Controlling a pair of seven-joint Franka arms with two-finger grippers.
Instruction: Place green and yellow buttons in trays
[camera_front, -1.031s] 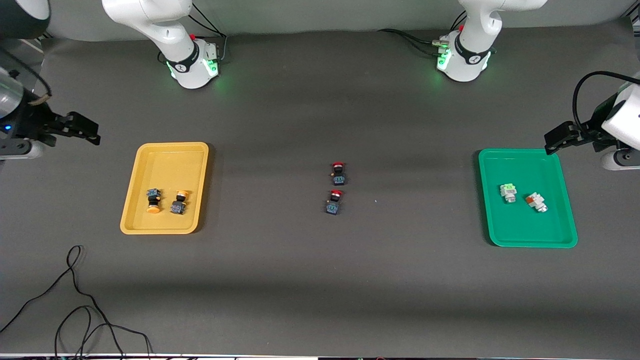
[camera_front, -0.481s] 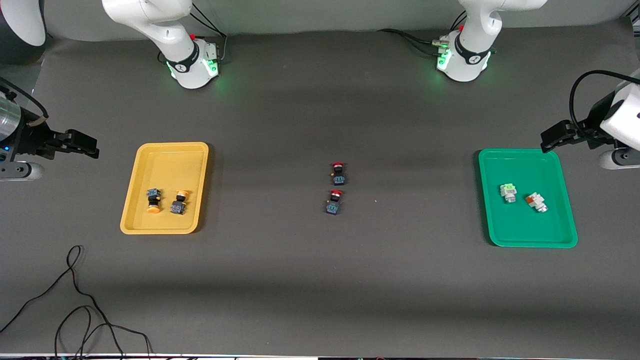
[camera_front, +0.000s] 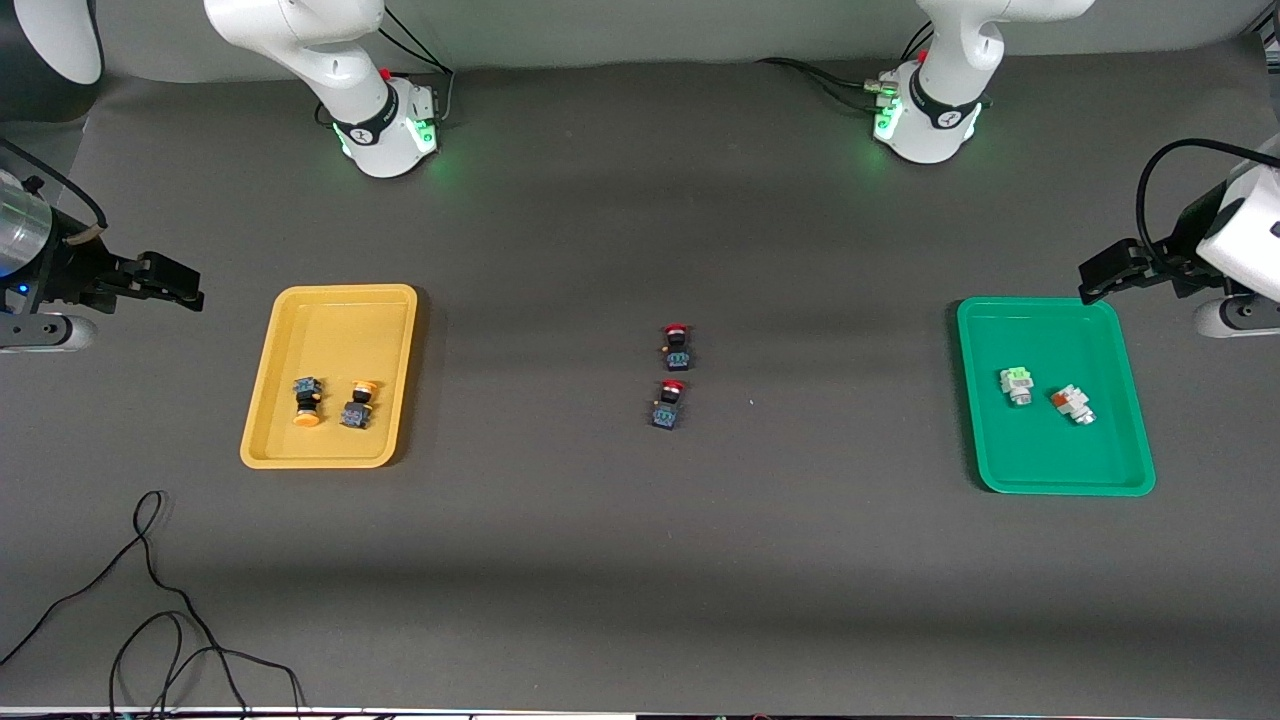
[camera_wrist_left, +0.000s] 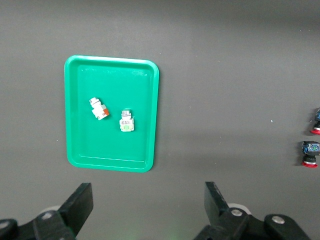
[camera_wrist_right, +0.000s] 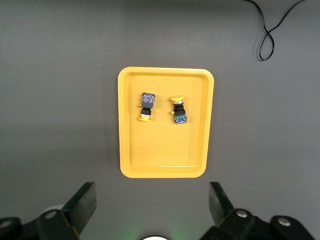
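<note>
Two yellow-capped buttons (camera_front: 307, 399) (camera_front: 358, 404) lie in the yellow tray (camera_front: 300, 300). A whitish button marked pale green (camera_front: 1017, 384) and one marked red-orange (camera_front: 1073, 403) lie in the green tray (camera_front: 1040, 305). My left gripper (camera_front: 1092, 285) hangs open and empty over the table beside the green tray's corner. My right gripper (camera_front: 185, 290) hangs open and empty over the table beside the yellow tray, at the right arm's end. The left wrist view shows the green tray (camera_wrist_left: 145, 115) and my left gripper (camera_wrist_left: 148, 194). The right wrist view shows the yellow tray (camera_wrist_right: 165, 150) and my right gripper (camera_wrist_right: 151, 197).
Two red-capped buttons (camera_front: 677, 346) (camera_front: 668, 404) lie mid-table between the trays. A black cable (camera_front: 150, 600) loops on the table nearer to the front camera than the yellow tray. Both arm bases stand at the table's edge farthest from the front camera.
The right gripper has sunk a little beside the yellow tray. The left gripper has drifted slightly toward the table's middle. Buttons and trays have not moved.
</note>
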